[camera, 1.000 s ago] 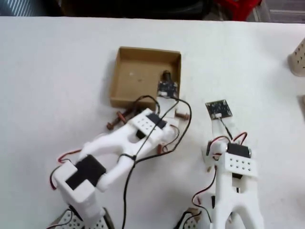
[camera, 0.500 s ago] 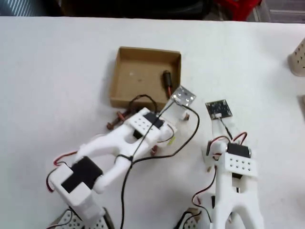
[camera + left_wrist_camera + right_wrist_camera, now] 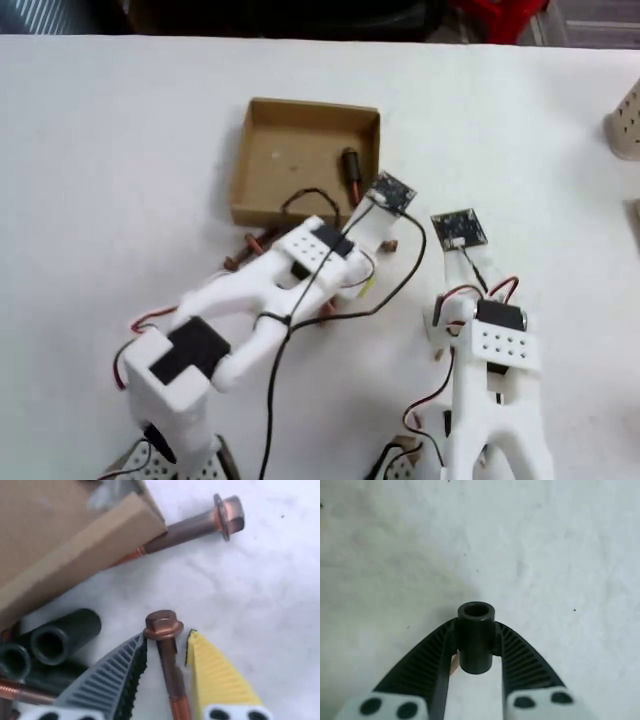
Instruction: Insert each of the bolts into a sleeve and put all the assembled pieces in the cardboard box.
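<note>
At the left of the high view, a few spare bolts (image 3: 245,252) are lying on the white table (image 3: 120,150), just beside the front wall of the cardboard box (image 3: 243,160). The box is sitting open, and it is holding one assembled piece (image 3: 352,168), lying against its right wall; the rest of its floor is showing bare.

The left wrist view is showing the left gripper (image 3: 167,637) hanging over a bolt (image 3: 163,624) just off a corner of the box. Its fingers are spread and straddling the bolt, with a sliver of table showing on either side of the shaft, so nothing is being squeezed yet. The bolt's long axis is running along the gripper's own line, head out past the fingertips and shaft back between them. Closing the fingers here would likely pinch the shaft just behind the head. Two dark sleeves (image 3: 65,635) and a second bolt (image 3: 200,522) are lying near the same corner.

Further right, the right gripper (image 3: 476,626) is clamping a black sleeve (image 3: 476,645), open bore pointing out past the fingertips and away from the wrist. The left arm is clearly the nearer one to the bolt, so it is probably going to carry the bolt across to that waiting bore
</note>
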`<state>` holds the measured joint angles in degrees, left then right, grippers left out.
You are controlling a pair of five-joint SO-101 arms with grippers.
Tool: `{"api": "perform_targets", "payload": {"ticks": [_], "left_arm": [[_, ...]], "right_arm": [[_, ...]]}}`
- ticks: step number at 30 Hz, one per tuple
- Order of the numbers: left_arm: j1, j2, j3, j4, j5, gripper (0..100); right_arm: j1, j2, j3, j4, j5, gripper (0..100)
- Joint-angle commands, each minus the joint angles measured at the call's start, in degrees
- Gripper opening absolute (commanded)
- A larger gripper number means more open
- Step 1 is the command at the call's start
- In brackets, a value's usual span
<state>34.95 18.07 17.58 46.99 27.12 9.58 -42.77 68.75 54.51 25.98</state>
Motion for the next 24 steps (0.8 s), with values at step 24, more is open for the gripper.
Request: {"api": "perform_targets", "payload": {"ticks": [24], "left_arm": [[-8.2,-12.6,14.1,-14.2,-8.1,2]], "right_arm": [[-7.4,-1.5,-0.2,-14.3,-19.9,1.7]]}}
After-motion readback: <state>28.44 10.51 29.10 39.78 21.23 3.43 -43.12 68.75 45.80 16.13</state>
